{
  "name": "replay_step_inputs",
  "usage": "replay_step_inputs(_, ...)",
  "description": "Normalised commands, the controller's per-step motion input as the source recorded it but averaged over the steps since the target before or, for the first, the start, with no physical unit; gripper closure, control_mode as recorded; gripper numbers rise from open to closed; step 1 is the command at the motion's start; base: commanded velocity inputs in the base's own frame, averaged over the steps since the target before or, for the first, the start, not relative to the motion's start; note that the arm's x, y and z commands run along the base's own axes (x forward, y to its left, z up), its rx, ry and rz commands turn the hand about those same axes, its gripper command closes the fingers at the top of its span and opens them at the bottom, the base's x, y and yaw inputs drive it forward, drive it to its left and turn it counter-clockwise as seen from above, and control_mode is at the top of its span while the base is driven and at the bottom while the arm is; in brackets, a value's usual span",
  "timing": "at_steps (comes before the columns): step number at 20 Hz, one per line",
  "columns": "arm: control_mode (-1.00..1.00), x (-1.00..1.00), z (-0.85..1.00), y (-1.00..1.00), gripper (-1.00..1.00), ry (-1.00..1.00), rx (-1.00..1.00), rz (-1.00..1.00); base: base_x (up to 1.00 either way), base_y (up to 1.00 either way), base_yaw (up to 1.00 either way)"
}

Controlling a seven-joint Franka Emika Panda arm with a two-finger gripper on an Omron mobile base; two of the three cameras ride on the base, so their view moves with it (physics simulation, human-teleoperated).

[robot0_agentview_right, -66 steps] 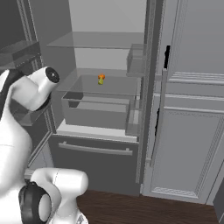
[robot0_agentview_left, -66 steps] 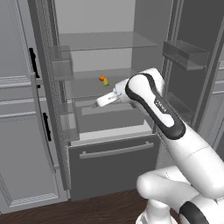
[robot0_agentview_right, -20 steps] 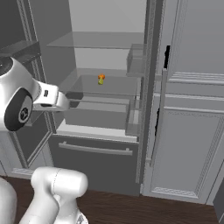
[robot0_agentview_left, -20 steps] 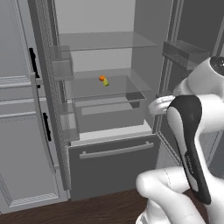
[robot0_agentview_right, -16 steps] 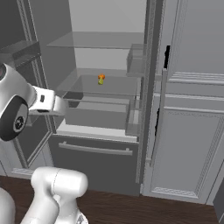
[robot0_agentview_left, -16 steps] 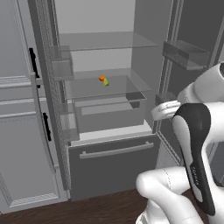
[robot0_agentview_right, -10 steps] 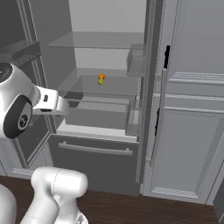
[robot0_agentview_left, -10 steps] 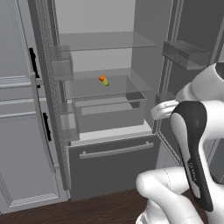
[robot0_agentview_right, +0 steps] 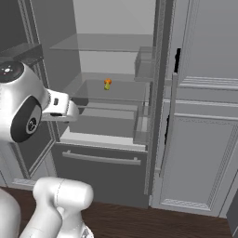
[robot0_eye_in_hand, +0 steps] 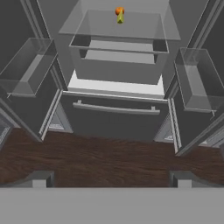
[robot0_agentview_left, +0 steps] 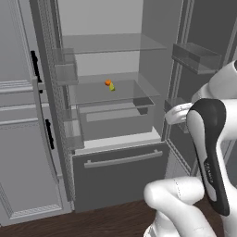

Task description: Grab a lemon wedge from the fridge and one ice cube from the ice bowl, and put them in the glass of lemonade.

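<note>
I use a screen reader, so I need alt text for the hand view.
An open fridge seen from in front, with a small lemon wedge beside an orange item on a glass shelf. Below are a closed drawer and dark wood floor; the open gripper is in the near foreground.

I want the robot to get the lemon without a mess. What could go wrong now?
1. The tiny yellow-green lemon wedge sits right beside a small orange item on the clear glass shelf; the open end effector might bump or grab the wrong one.
2. The dark grey fridge's clear door bins flank the opening, so the arm could clip them reaching in.
</note>
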Motion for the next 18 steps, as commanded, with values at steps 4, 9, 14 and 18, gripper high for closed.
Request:
replay_step_inputs(4,-1.0,0.03,0.0,0.0,-1.0,0.04,0.0,0.0,0.0,0.0,0.0)
replay_step_inputs(9,-1.0,0.17,0.0,0.0,-1.0,0.12,0.0,0.0,0.0,0.0,0.0)
replay_step_inputs(14,-1.0,0.08,0.0,0.0,-1.0,0.05,0.0,0.0,0.0,0.0,0.0)
replay_step_inputs(18,-1.0,-0.18,0.0,0.0,-1.0,0.0,0.0,-0.01,0.0,0.0,0.0)
